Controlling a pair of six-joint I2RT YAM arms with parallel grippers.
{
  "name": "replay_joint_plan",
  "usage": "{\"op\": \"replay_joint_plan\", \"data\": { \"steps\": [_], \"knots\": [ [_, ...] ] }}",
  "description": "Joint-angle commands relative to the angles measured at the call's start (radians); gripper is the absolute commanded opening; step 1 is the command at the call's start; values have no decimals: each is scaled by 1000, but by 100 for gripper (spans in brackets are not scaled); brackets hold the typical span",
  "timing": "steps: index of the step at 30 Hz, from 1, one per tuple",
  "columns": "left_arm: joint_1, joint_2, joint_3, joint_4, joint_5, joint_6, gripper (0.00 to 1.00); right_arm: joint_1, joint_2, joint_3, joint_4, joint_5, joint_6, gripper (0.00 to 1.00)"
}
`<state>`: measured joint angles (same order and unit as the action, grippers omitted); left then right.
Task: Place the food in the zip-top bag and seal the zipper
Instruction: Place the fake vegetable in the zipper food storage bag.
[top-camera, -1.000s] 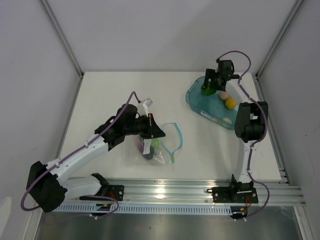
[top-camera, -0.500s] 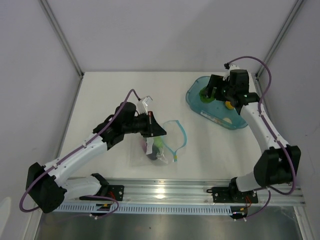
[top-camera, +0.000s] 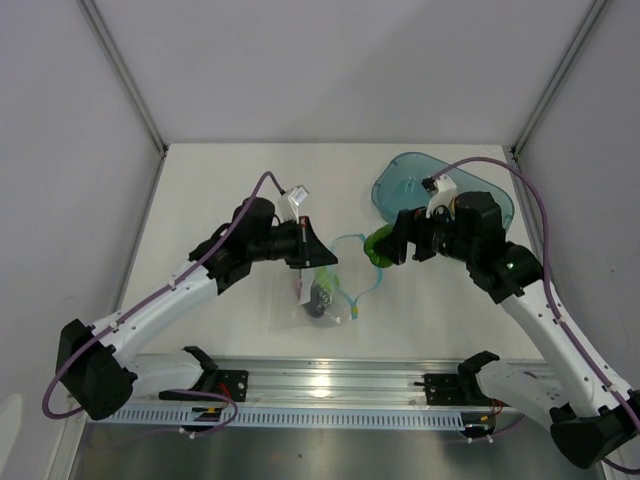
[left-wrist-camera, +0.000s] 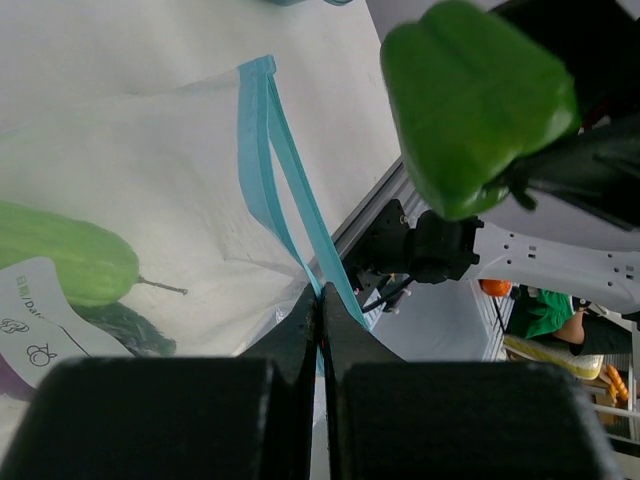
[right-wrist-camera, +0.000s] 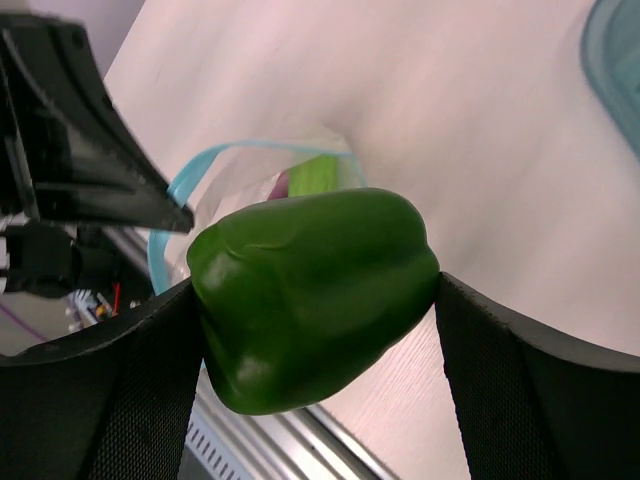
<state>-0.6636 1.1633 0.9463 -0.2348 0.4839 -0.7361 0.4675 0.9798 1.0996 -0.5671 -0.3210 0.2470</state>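
Observation:
My left gripper is shut on the light-blue zipper of the clear zip-top bag and holds its mouth open above the table. In the left wrist view the fingertips pinch the strip. A long green vegetable and a dark piece lie inside the bag. My right gripper is shut on the green pepper, just right of the bag's open mouth. The pepper also shows in the left wrist view. The pink egg and the yellow fruit are hidden.
The teal oval tub stands at the back right, partly behind my right arm. A metal rail runs along the near table edge. White walls enclose the table on three sides.
My right gripper has carried the green pepper out of the tub, left and nearer, to the bag's mouth. My left gripper has kept its hold and raised the bag's edge slightly.

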Motion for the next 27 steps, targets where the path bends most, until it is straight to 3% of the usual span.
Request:
{"op": "replay_joint_plan", "data": {
  "steps": [1, 7, 13, 16, 17, 20, 27],
  "knots": [
    [-4, 10, 54, 48, 28, -23, 0, 26, -7, -43, -40, -91, 6, 23],
    [-4, 15, 68, 60, 48, -40, 1, 83, 40, -106, 33, -107, 38, 31],
    [-4, 9, 55, 61, 58, -52, 1, 120, 111, -93, 107, -81, 70, 48],
    [-4, 1, 45, 61, 59, -55, 1, 131, 152, -73, 128, -79, 78, 63],
    [-4, -1, 45, 61, 58, -57, 1, 137, 161, -66, 127, -72, 78, 77],
    [-4, -10, 34, 63, 55, -57, 1, 145, 186, -52, 116, -58, 71, 99],
    [-4, -7, 32, 61, 55, -55, 1, 149, 165, -52, 96, -29, 63, 99]
  ]
}}
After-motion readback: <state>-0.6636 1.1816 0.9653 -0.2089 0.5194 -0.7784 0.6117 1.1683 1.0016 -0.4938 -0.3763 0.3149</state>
